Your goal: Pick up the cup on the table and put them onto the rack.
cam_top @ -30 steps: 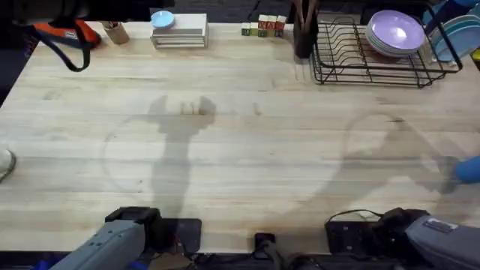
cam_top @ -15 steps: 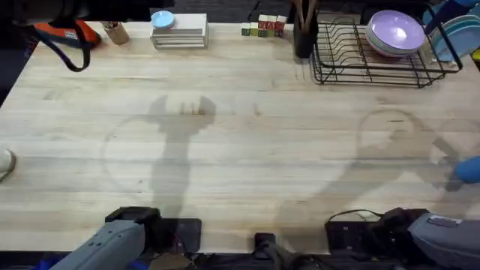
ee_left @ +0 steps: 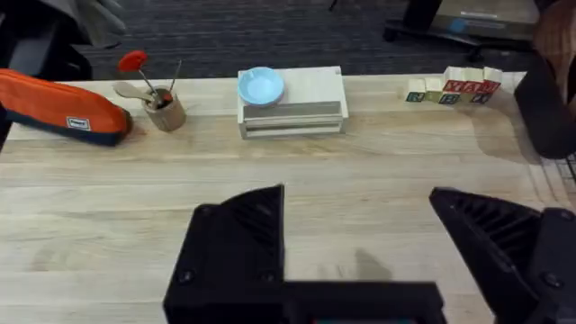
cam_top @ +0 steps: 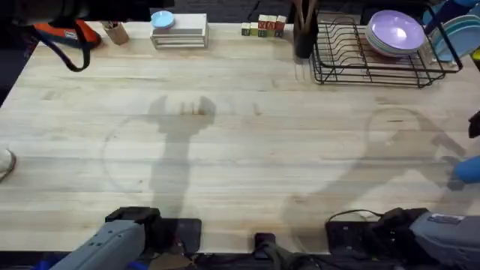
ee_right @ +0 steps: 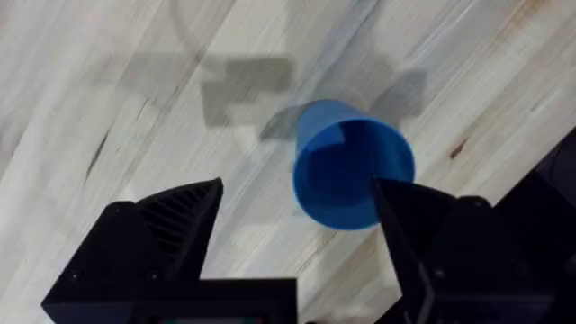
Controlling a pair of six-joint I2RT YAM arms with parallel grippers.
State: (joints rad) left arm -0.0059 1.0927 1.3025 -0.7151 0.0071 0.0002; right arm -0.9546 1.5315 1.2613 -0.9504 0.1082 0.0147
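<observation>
The bright-blue cup [ee_right: 351,166] stands upright on the wooden table [cam_top: 262,150], its open mouth facing up. In the overhead view the cup [cam_top: 469,169] sits at the table's far right edge. My right gripper [ee_right: 297,229] hangs above it, open, with the cup just ahead of the fingertips and nearer one finger [ee_right: 432,234]; nothing is held. The black wire rack [cam_top: 341,71] stands at the back right. My left gripper [ee_left: 360,225] is open and holds nothing, high above the table.
Lavender bowls [cam_top: 395,34] lean in the rack, with teal plates [cam_top: 457,37] beside it. A dark holder [cam_top: 304,30] stands at the rack's left. Along the back edge are letter blocks [cam_top: 262,26], a pale-blue dish [ee_left: 261,86] on a white block, a small pot [ee_left: 165,110] and an orange pouch [ee_left: 58,108].
The right arm's shadow has slid toward the table's right edge, and a dark part of that arm now shows there. Cup and left arm have not moved.
</observation>
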